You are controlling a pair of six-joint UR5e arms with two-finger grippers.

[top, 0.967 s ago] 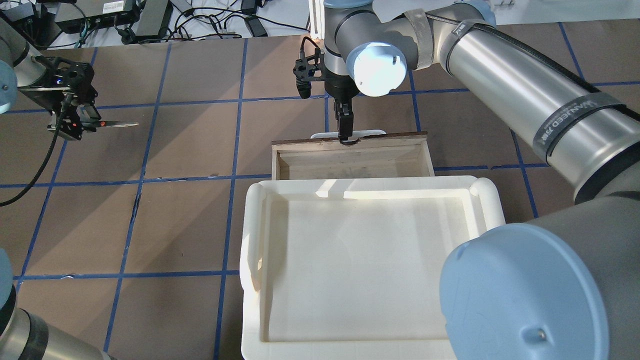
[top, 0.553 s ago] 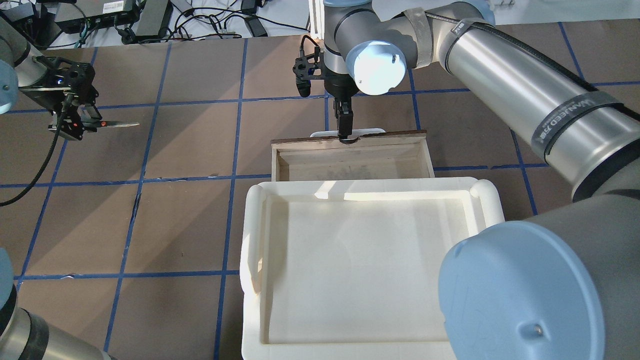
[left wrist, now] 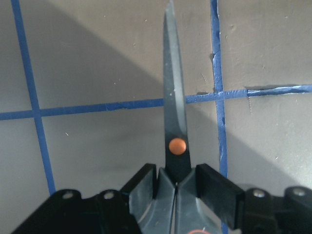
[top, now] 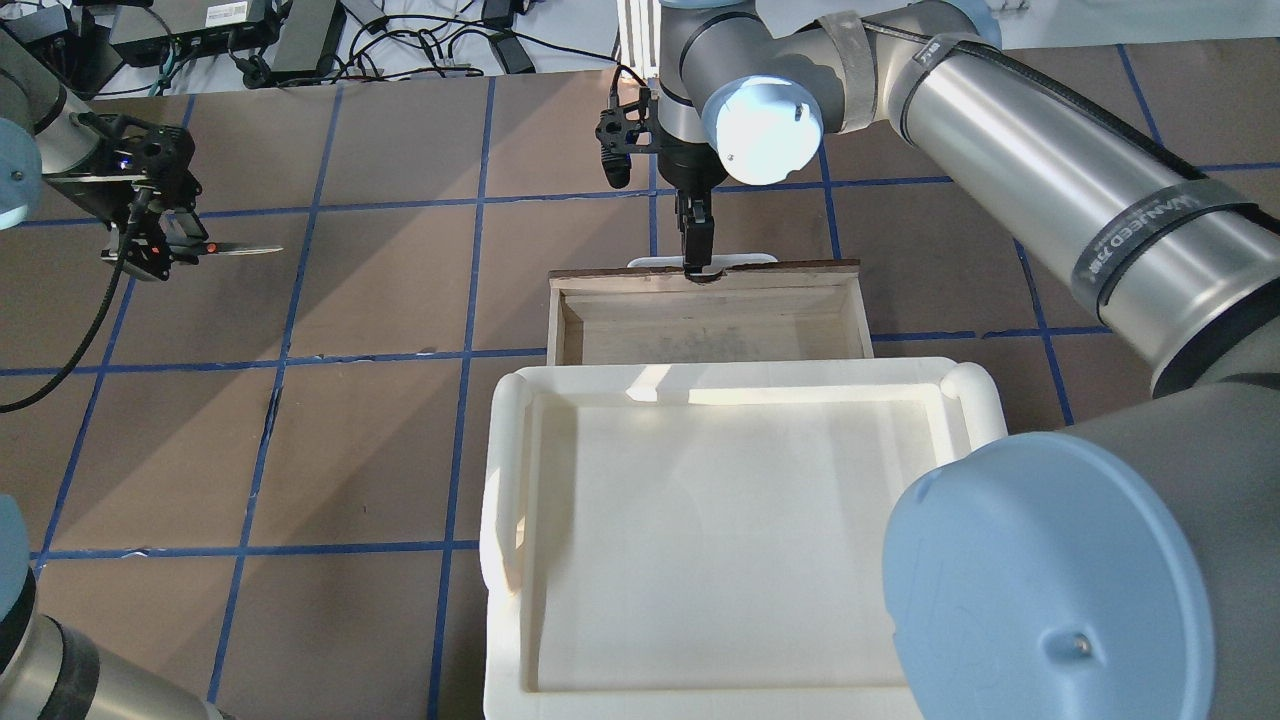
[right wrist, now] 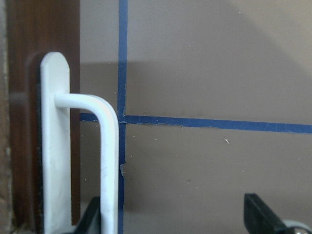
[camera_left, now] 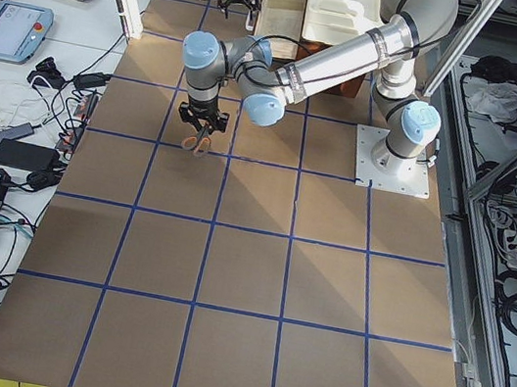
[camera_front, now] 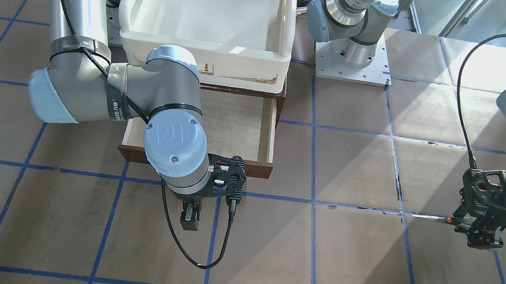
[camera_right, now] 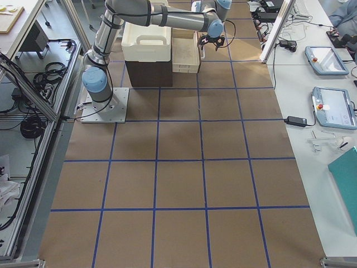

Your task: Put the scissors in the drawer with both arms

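Your left end effector point(top: 185, 248) pinches the scissors point(top: 235, 249), blades pointing rightward at the open drawer point(top: 790, 268), well apart.

The near right arm point(camera_right: 162, 18) reaches over the cream tray point(camera_right: 146, 39) on a dark cabinet point(camera_right: 148, 72). Its gripper point(camera_right: 210, 42) hangs at the front of the pulled-out drawer point(camera_right: 184, 56), seemingly touching it.

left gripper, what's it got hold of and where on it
The left gripper holds the scissors, pinched just behind the orange pivot screw, on the handle side; the closed blades stick out ahead.
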